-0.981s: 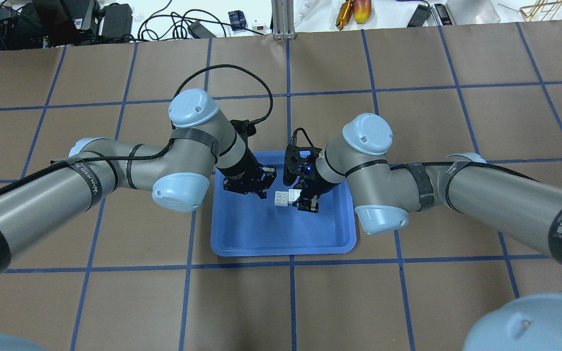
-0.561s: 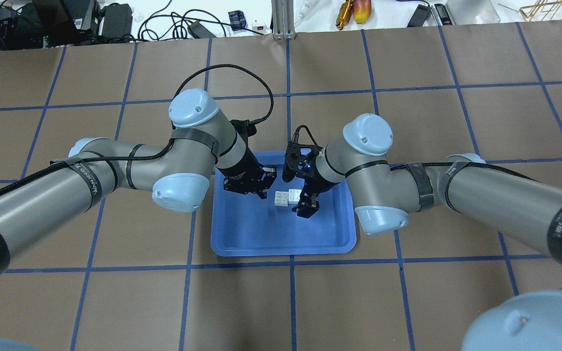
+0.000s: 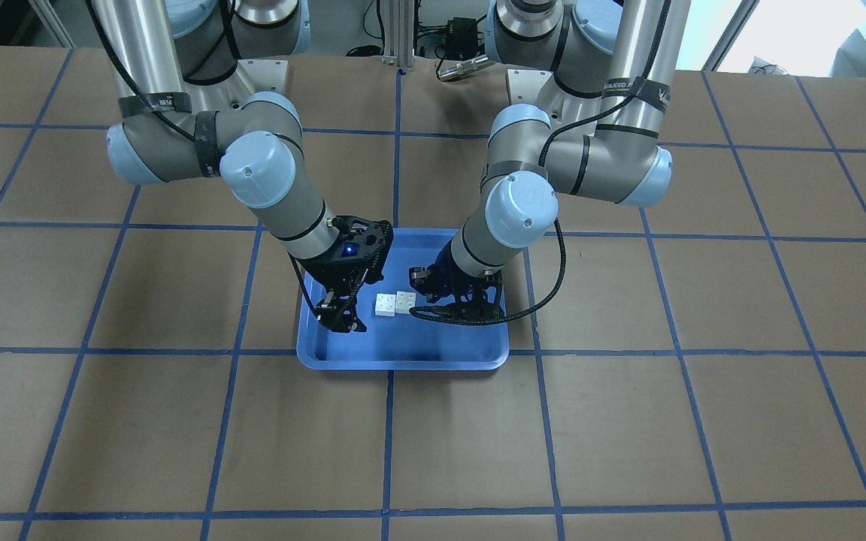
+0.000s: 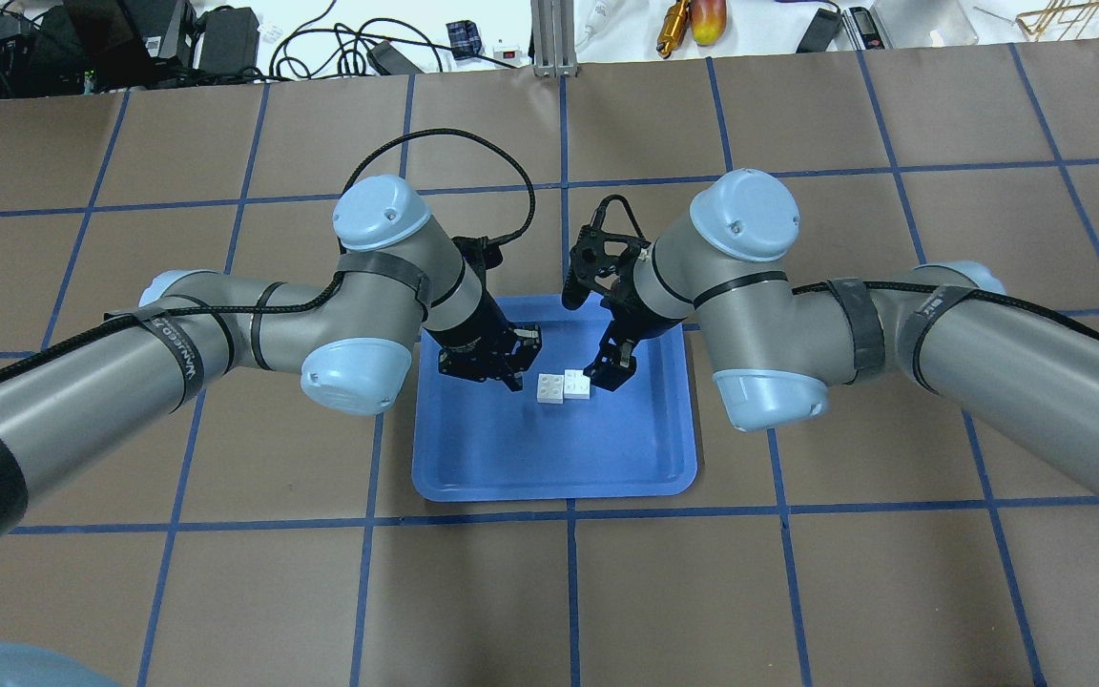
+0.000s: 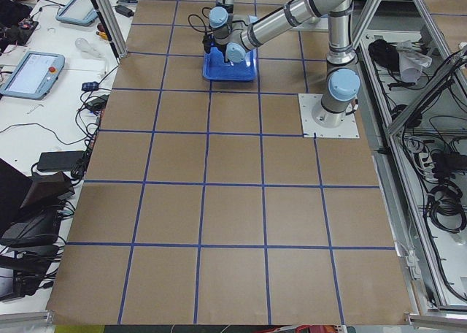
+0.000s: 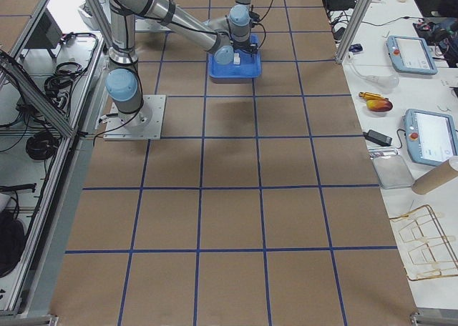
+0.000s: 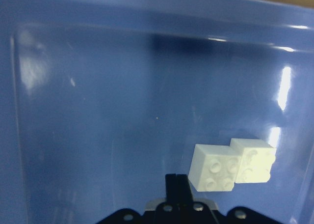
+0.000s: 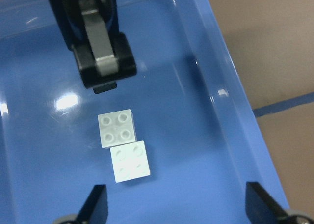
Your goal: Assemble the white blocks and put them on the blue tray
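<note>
Two white blocks [image 4: 563,386] lie side by side, studs up and touching, a little skewed, on the floor of the blue tray [image 4: 549,490]. They also show in the front view [image 3: 395,303], the left wrist view [image 7: 230,165] and the right wrist view [image 8: 122,145]. My left gripper [image 4: 511,377] hangs low over the tray just left of the blocks, fingers together and empty [image 7: 177,184]. My right gripper [image 4: 607,370] hovers just right of the blocks, open and empty; its fingertips [image 8: 96,204] stand wide apart. Tray rim [image 3: 403,364].
The table is brown paper with a blue tape grid. Cables, tools and boxes [image 4: 693,19] lie beyond its far edge. Side benches hold tablets [image 5: 29,70] [image 6: 429,136]. Both arms' elbows [image 4: 359,372] [image 4: 769,396] flank the tray.
My right gripper has come off the right-hand block and drawn back and up, its arm swinging toward the far side. The blocks stay on the tray. The left arm has barely moved.
</note>
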Robot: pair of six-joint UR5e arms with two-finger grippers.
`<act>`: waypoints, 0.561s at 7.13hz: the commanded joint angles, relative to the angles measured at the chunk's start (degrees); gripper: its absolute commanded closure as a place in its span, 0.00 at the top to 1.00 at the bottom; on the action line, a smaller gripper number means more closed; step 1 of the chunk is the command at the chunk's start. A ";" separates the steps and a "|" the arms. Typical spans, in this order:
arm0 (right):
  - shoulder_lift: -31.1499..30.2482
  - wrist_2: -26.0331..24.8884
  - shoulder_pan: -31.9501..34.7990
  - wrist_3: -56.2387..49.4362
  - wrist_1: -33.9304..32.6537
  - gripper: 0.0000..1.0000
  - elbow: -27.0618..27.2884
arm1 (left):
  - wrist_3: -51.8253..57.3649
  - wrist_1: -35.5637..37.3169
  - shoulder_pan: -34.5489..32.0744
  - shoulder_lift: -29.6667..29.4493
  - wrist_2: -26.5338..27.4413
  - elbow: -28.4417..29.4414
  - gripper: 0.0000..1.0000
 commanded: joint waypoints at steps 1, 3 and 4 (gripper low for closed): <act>-3.65 -1.71 -2.04 5.17 15.75 1.00 -7.78 | -3.23 2.17 -0.53 -1.56 -0.10 -0.02 0.02; -3.93 -4.68 -2.92 10.81 27.47 1.00 -19.72 | -4.12 3.41 -1.41 -2.61 -0.01 0.07 0.01; -3.75 -6.96 -3.54 11.26 34.76 1.00 -24.74 | -4.21 3.76 -1.68 -2.79 -0.01 0.07 0.02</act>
